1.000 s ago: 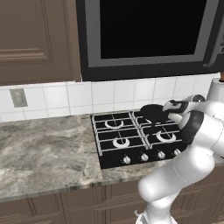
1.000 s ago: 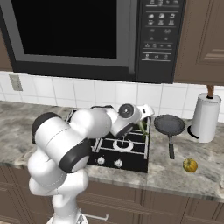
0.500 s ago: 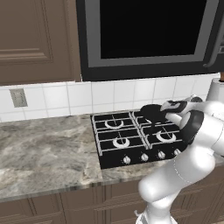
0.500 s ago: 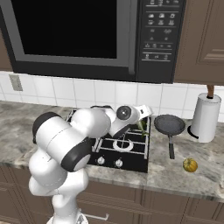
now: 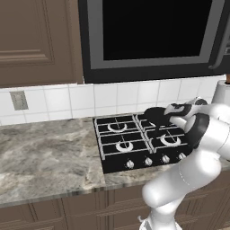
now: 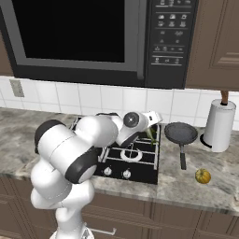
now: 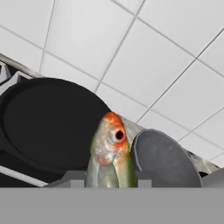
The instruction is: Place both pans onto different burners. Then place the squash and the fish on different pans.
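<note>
Black hob (image 5: 134, 139) is the landmark. One pan (image 5: 155, 115) sits on its back right burner; the other pan (image 6: 181, 133) rests on the counter (image 6: 186, 184) just to its right, off any burner. The pincer (image 7: 109, 173) is closed on the fish (image 7: 110, 151), hanging over the hob's back right. A small yellow-orange vegetable (image 6: 202, 176), likely the squash, lies further right. Judging so, most remains undone.

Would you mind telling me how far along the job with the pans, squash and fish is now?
Done: one pan sits on a rear burner of the hob. In hand: the gripper is shut on the fish, near that pan. Left: the second pan is on the counter beside the hob, not on a burner; the squash lies on the counter. Both pans are empty.
</note>
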